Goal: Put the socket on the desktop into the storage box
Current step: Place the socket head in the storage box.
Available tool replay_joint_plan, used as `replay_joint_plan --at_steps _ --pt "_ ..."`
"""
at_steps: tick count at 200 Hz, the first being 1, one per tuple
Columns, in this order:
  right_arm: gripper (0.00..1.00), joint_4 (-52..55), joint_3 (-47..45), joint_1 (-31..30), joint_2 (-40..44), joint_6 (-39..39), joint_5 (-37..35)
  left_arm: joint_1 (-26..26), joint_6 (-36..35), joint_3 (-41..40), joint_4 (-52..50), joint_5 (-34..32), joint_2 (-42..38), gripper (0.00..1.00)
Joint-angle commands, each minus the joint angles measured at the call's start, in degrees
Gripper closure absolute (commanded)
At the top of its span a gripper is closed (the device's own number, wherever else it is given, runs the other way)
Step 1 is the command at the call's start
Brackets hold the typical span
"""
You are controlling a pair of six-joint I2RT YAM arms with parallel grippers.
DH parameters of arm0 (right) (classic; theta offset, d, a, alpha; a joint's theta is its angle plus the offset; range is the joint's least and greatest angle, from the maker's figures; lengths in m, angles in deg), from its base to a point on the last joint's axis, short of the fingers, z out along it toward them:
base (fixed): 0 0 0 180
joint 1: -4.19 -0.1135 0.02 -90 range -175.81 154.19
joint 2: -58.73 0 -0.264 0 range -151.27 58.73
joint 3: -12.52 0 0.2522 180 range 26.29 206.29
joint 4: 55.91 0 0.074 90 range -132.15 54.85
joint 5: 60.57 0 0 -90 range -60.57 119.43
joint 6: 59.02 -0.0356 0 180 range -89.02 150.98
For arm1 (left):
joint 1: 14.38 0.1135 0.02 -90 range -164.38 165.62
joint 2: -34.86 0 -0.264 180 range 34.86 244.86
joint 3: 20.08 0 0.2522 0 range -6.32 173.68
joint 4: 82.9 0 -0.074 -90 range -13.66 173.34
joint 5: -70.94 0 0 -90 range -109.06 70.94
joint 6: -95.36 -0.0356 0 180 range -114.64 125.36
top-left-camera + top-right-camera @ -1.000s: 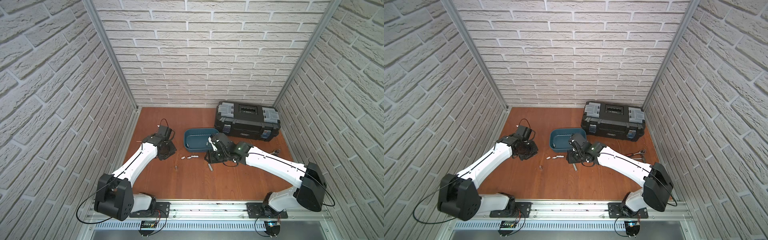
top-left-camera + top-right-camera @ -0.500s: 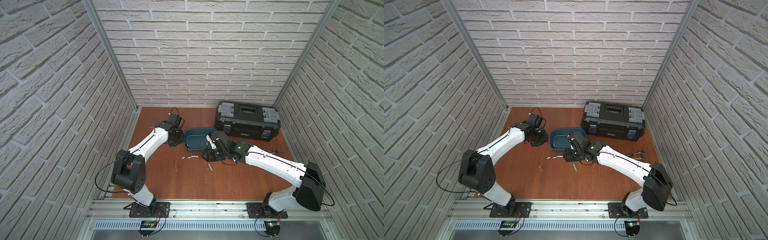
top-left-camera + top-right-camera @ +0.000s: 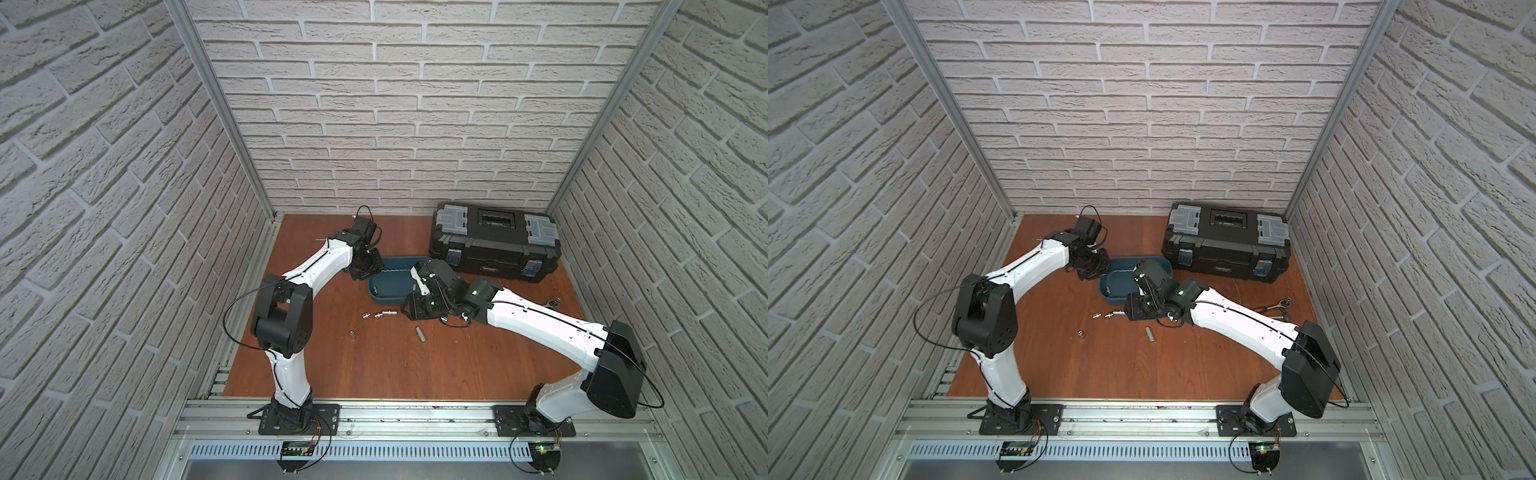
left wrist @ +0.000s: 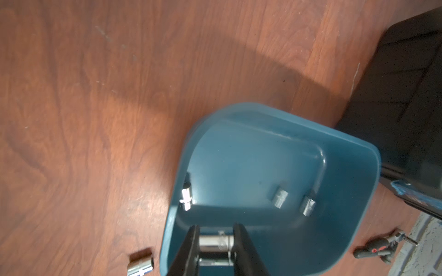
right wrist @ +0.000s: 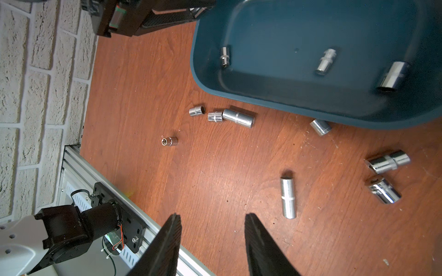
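Worktop: red-brown wood-grain board (image 3: 374,374), lower-middle of frame in both top views.
Box: teal tub (image 3: 390,279), open top, sits flat on worktop at centre of frame in both top views, just left of toolbox's front corner.
L tool: at box's upper-left corner in both top views (image 3: 366,269). In L wrist view (image 4: 216,228) its fingers are clamped tight on the held socket.
Held socket: chrome (image 4: 215,241), lies crosswise btwn the fingers, over the box's inside, close to its wall.
In box: 3 small sockets on the floor. One sits vs. a side wall (image 4: 186,199); two lie near each other by the opp. wall (image 4: 278,197) (image 4: 308,205).
R tool: at box's lower-right edge in top views (image 3: 411,309). In R wrist view (image 5: 212,216) jaws are part-way apart w/ nothing btwn them, bare worktop beneath.
Loose sockets: 8 on worktop in R wrist view.
- Row of 3 near the box: short (image 5: 197,110), short (image 5: 215,117), longer (image 5: 239,117); the last two touch.
- One small, alone (image 5: 169,141).
- One just beside box's outer wall (image 5: 320,127).
- One long, thin (image 5: 288,198).
- Two fatter ones near each other (image 5: 387,162) (image 5: 383,190).
- In a top view the row of 3 lies just below box's lower-left (image 3: 379,314).
Toolbox: black w/ grey latches (image 3: 494,249), lid shut, upper right of worktop.
Ratchet: by worktop's right edge (image 3: 1277,305).
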State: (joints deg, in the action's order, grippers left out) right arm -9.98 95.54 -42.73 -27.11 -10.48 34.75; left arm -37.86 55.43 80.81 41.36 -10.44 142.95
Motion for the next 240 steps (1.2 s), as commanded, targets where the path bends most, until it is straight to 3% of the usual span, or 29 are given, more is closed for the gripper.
replay_joint_plan --at_steps 1,119,240 --pt "0.51 -1.0 -1.0 0.0 0.6 -0.4 -1.0 -0.8 -1.6 2.7 -0.7 1.1 2.5 0.79" --pt "0.52 0.1 -6.1 1.0 4.1 -2.3 -3.1 -3.1 -3.3 7.6 -2.0 1.5 11.7 0.76" --pt "0.52 0.0 -8.6 1.4 5.6 -3.4 -4.1 -3.3 -4.4 9.3 -3.0 0.1 15.3 0.72"
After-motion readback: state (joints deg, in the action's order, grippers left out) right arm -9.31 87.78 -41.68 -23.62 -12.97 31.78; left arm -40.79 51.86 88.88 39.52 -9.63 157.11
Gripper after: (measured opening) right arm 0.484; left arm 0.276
